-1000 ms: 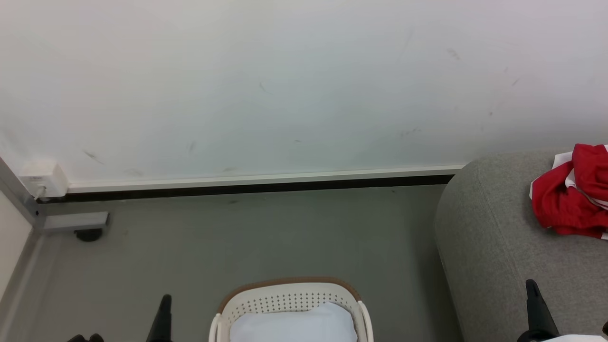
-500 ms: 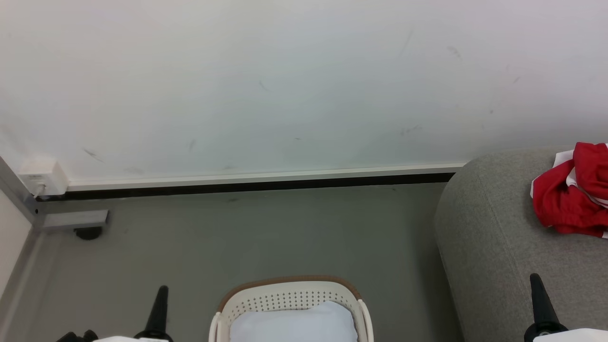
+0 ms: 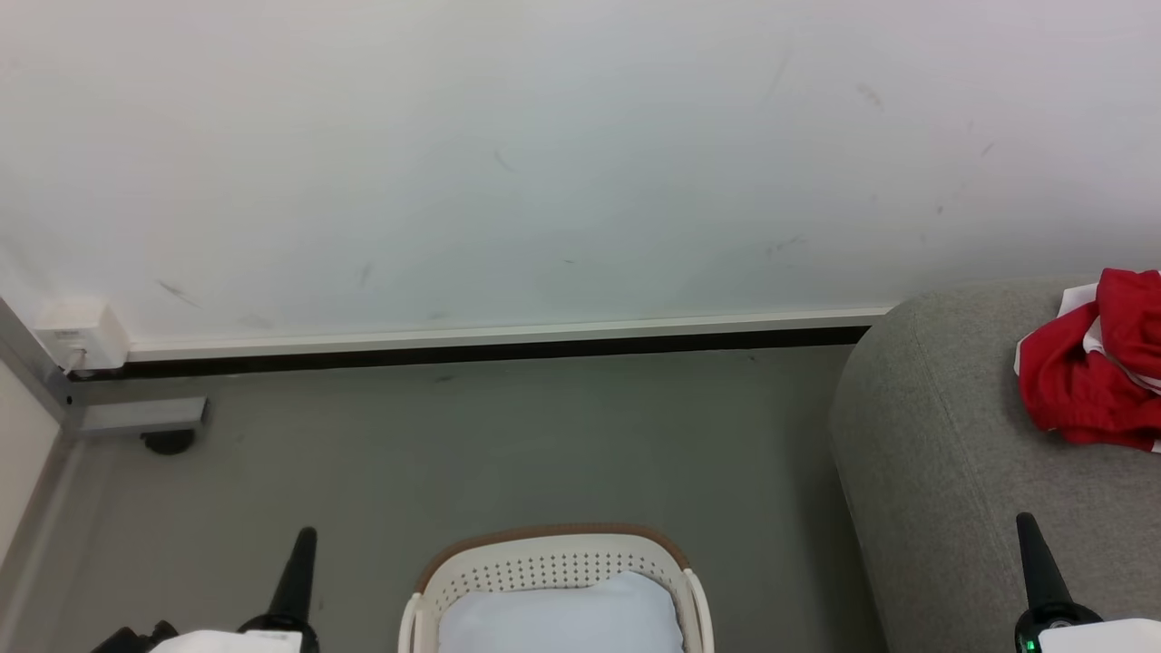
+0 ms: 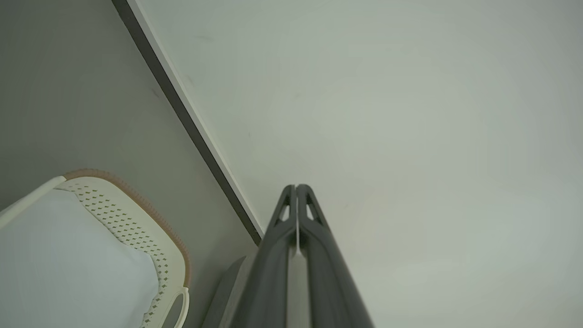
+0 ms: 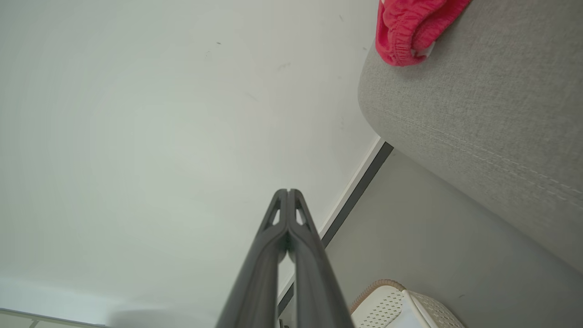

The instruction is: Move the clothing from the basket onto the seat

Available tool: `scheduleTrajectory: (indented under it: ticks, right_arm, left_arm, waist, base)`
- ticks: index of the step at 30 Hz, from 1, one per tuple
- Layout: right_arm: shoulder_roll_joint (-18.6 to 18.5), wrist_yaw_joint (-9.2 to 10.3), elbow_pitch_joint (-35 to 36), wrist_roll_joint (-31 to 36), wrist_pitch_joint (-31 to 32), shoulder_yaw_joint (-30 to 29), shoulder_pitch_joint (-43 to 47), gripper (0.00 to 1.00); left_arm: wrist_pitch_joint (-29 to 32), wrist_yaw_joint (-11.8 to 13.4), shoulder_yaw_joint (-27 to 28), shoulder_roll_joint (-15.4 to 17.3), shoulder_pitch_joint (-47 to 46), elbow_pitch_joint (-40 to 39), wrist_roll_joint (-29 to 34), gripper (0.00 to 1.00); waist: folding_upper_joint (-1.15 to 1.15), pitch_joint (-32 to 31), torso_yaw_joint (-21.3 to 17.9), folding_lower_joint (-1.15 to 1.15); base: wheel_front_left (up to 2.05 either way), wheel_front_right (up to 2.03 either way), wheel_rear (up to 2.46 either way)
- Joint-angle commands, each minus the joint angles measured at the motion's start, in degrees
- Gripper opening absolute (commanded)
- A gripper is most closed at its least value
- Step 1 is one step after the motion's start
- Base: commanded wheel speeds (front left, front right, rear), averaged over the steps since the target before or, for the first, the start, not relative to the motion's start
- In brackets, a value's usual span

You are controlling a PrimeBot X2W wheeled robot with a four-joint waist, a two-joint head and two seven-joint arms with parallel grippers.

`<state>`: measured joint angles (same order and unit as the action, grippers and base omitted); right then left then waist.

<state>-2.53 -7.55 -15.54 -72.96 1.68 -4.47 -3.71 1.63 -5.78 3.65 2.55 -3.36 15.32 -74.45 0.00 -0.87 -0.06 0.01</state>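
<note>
I hold the left gripper (image 3: pixel 302 549), lower left, and the right gripper (image 3: pixel 1030 540), lower right, closed on nothing. The clothing (image 3: pixel 1084 390) lies on the seat (image 3: pixel 934 472) at the right edge, above the nearer right gripper. The basket (image 3: pixel 544 573), bottom centre, shows a pad (image 3: pixel 562 621).

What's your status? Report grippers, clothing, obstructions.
Left gripper shut, empty. Right gripper shut, empty. Clothing on seat; pale pad showing in basket. No obstruction seen.

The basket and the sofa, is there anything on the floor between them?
Nothing there. In the head view, bare grey floor separates the cream basket from the grey sofa; the right wrist view agrees.
</note>
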Motion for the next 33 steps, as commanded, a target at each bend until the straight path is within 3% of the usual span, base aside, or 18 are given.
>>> scheduleTrajectory:
  ticks: [1,33]
  right_arm:
    - [-0.5,0.07,0.6,-1.5,0.3,-0.4,-1.2,0.0]
    - [-0.5,0.11,1.5,-15.9,4.1,-1.8,-2.4,0.0]
  left_arm:
    - [0.3,-0.3,0.4,0.4,-1.0,-0.5,-1.5,0.0]
    - [4.1,-1.5,2.6,0.5,-2.7,-1.2,-14.9,0.0]
  waist:
    - [0.0,0.0,0.0,0.0]
    - [0.0,0.8,0.0,0.0]
  base:
    - [0.0,0.0,0.0]
    - [0.0,0.0,0.0]
